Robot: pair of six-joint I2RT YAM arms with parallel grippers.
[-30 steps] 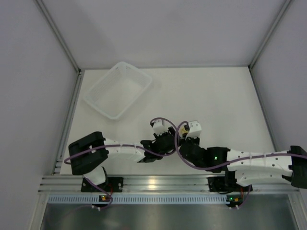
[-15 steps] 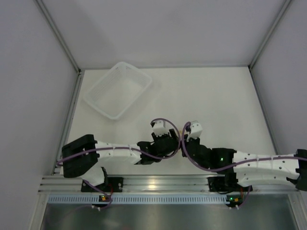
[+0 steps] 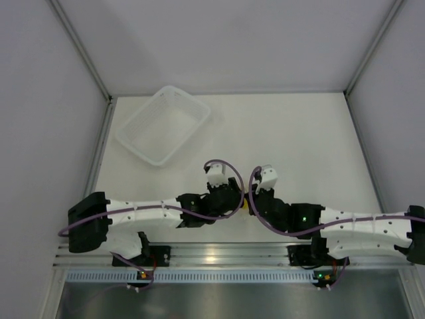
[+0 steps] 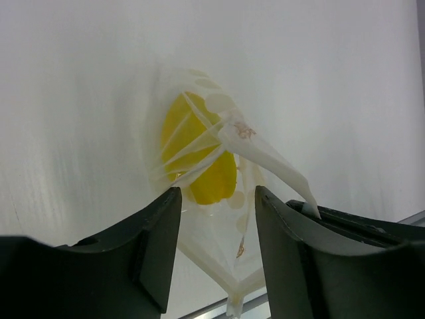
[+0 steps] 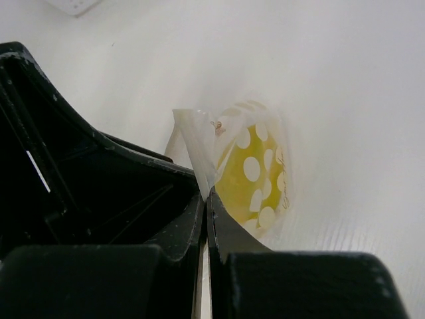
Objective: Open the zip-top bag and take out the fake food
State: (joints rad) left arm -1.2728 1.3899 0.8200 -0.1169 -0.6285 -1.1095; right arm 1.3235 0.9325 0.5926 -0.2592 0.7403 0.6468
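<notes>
Now you're opening the zip-top bag (image 4: pixel 262 153): right jaws pinching one lip, left jaws spread, needing the other.

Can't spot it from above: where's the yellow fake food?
In wrist views, the fake food sits inside the zip-top bag, between the left gripper and the right gripper pinching the bag.

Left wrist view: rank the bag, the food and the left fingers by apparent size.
1. left fingers, though nearness to the lens inflates them.
2. bag.
3. food, inside the bag.
</notes>
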